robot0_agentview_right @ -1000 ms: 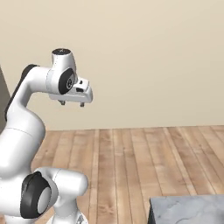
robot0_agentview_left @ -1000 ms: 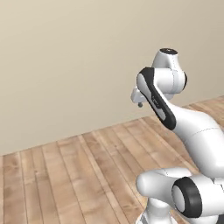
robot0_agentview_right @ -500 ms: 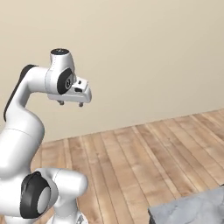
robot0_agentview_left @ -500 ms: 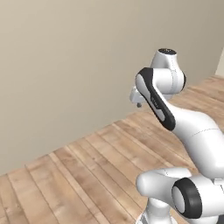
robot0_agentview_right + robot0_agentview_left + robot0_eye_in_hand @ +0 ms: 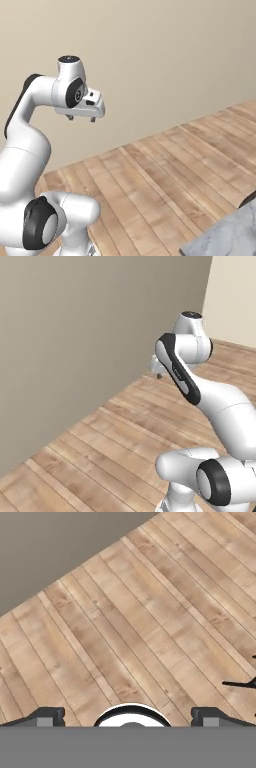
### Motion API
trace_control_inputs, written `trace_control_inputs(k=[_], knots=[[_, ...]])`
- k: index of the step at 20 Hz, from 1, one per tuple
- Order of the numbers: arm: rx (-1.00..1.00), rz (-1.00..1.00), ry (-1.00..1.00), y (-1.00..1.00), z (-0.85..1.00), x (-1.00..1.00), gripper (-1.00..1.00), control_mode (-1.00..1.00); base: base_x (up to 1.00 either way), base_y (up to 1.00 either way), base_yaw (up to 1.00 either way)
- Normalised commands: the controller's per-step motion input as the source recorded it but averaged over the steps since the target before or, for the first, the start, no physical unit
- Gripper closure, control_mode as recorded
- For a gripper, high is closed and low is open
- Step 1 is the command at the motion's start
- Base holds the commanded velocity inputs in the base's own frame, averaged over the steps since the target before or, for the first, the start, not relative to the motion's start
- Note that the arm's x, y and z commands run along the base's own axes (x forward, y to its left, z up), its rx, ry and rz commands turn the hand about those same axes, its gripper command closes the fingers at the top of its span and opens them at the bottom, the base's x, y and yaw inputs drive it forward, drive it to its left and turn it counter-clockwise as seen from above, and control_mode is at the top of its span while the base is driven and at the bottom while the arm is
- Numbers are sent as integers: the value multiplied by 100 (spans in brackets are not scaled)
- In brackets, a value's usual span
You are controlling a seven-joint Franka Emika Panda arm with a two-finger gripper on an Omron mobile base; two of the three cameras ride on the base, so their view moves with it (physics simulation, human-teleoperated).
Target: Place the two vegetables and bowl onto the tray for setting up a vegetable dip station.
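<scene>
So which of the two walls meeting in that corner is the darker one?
The long wall on the left of the left base view: it is grey-brown, while the short wall past the corner is pale cream.

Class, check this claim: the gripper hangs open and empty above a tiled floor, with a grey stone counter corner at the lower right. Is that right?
Not quite. The floor is wooden planks, not tiles, as the hand view shows plainly. The rest holds: the gripper hangs with jaws apart and empty, and the grey stone counter corner sits lower right in the right base view.

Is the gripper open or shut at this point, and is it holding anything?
Open and empty. In the hand view the gripper has its fingertips far apart, with wooden floor and a round white part with a black rim showing between them; the right base view shows the gripper holding nothing.
</scene>
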Motion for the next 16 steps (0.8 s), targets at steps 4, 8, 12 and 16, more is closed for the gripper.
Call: trace_control_inputs(k=[4,8,12,16], knots=[[0,0,0,0,0,0,-100,100,57,24,-38],[0,0,0,0,0,0,-100,100,60,24,-32],[0,0,0,0,0,0,-100,100,62,23,-29],[0,0,0,0,0,0,-100,100,62,20,-27]])
